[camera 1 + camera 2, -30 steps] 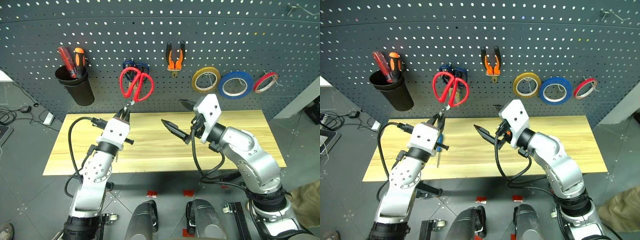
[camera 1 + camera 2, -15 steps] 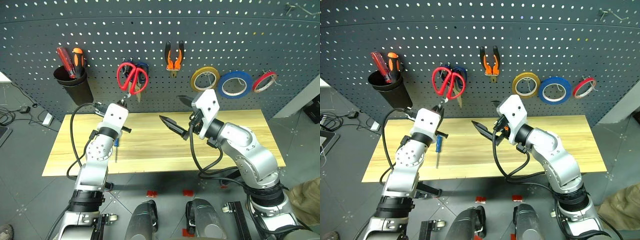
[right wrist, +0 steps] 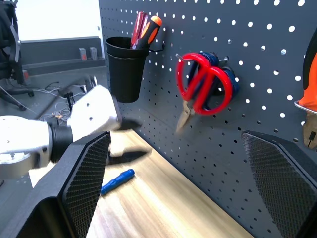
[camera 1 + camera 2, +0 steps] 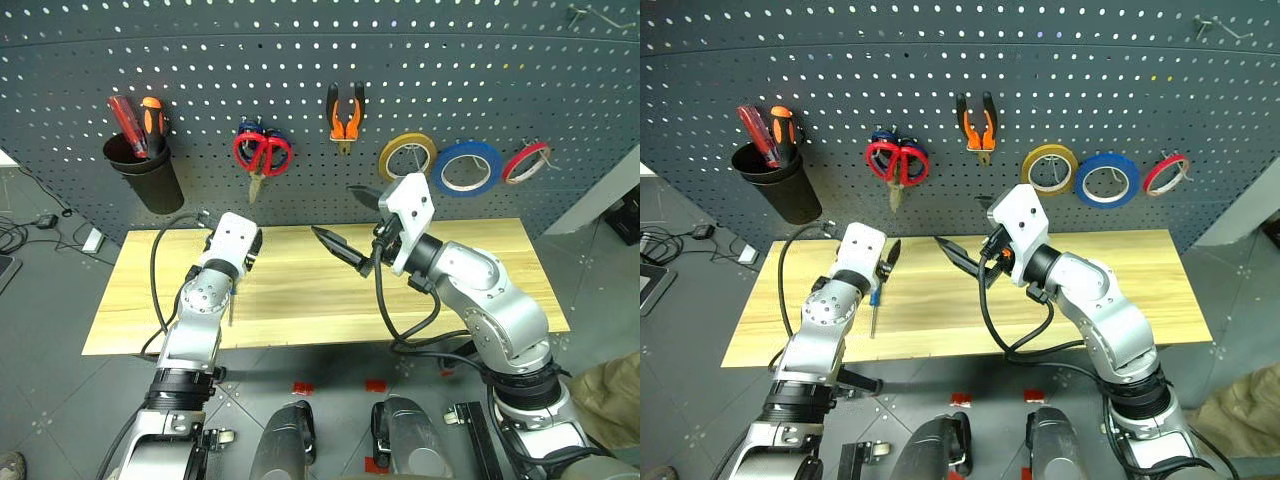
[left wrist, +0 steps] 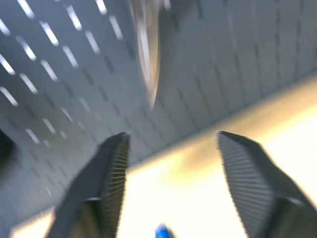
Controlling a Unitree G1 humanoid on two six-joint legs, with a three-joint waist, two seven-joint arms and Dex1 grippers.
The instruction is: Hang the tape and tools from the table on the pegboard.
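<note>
With the red-handled scissors (image 4: 262, 155), pliers (image 4: 346, 112) and blue tape (image 4: 471, 167) hanging on the pegboard (image 4: 300, 60) beside a black cup (image 4: 150, 175), the blue-handled screwdriver (image 4: 876, 303) lay on the surface (image 4: 300, 290) by the left gripper (image 4: 887, 258), whose jaws stood apart and empty, the right gripper (image 4: 347, 222) gaping wide.

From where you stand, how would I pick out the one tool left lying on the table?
Look at the light wood table below the dark pegboard. Near its left part, just beside the left arm's open fingers, lies a slim screwdriver. Its blue handle and thin metal shaft mark it; the red and orange screwdrivers stand in the black cup on the board.
</note>
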